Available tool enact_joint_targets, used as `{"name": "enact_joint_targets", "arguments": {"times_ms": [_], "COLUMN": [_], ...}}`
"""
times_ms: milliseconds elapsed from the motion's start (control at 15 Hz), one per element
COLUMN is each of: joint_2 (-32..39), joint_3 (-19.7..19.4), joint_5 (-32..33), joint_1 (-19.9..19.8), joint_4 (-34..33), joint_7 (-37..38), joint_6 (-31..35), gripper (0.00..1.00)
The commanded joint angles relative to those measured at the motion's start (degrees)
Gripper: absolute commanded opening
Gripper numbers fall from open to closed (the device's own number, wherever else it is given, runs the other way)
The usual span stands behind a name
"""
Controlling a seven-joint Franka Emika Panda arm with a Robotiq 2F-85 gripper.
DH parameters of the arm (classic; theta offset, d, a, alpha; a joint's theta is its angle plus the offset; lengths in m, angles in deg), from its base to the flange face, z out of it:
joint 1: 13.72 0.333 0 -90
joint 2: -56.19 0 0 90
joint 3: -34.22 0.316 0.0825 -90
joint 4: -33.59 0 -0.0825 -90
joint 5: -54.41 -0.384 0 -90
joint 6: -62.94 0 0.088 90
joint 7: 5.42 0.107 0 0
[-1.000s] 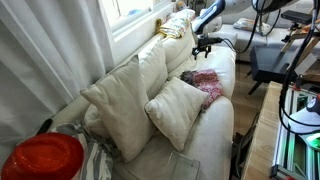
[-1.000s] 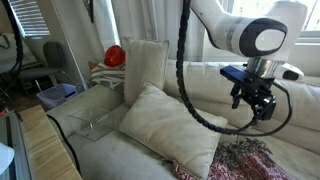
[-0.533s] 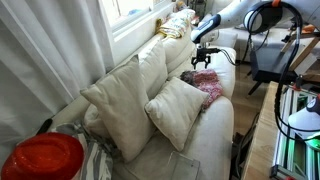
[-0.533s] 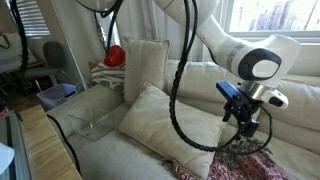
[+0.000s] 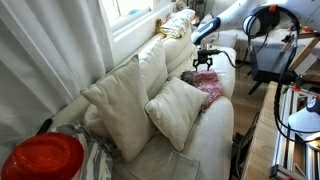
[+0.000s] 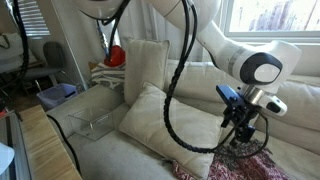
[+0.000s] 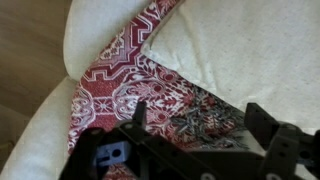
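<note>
My gripper (image 5: pixel 203 63) (image 6: pixel 240 131) (image 7: pixel 197 115) is open and empty, hanging just above a red patterned cloth with a dark fringe (image 7: pixel 120 85) that lies on the cream sofa seat (image 5: pixel 220 120). In the wrist view the two fingers stand either side of the cloth's frayed dark fringe (image 7: pixel 195 110). The cloth also shows in both exterior views (image 5: pixel 205 82) (image 6: pixel 245 158), next to a cream cushion (image 5: pixel 178 110) (image 6: pixel 165 125). I cannot tell whether the fingertips touch the cloth.
Two bigger cream cushions (image 5: pixel 125 100) lean on the sofa back. A clear plastic box (image 6: pixel 95 112) sits at the sofa's end, and a red round object (image 5: pixel 42 158) (image 6: pixel 115 56) is beside it. A window sill (image 5: pixel 135 30) runs behind. Wooden floor (image 7: pixel 25 50) lies beside the sofa.
The gripper has come down from above the sofa toward the red cloth over the last second, and now hangs just over its fringe. It stays open.
</note>
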Motion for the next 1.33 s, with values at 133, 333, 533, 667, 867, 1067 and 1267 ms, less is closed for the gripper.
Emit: {"name": "enact_joint_targets", "arguments": {"times_ms": [133,333,533,667,867,1067,1267], "joint_2": [14.03,9.5,9.48,9.43,9.36,9.32,9.27], "joint_3": [-1.54,1.79,2.41,2.01,1.49,0.07,0.42], "joint_5": [-0.94,-2.13,-3.07,-2.93,-2.43,-1.26,3.45], "joint_1": [-0.31,-0.5,-0.11,0.56,2.06,5.0,5.92], "joint_4": [-11.37,0.22,2.75,4.69,7.49,10.15,12.55], "joint_7": [15.71,16.04,14.49,14.8,15.07,15.44,18.1], "joint_6": [-6.23,3.72,16.41,24.61,33.12,37.89,42.52], "gripper": [1.0,1.0,1.0,1.0,1.0,1.0,1.0]}}
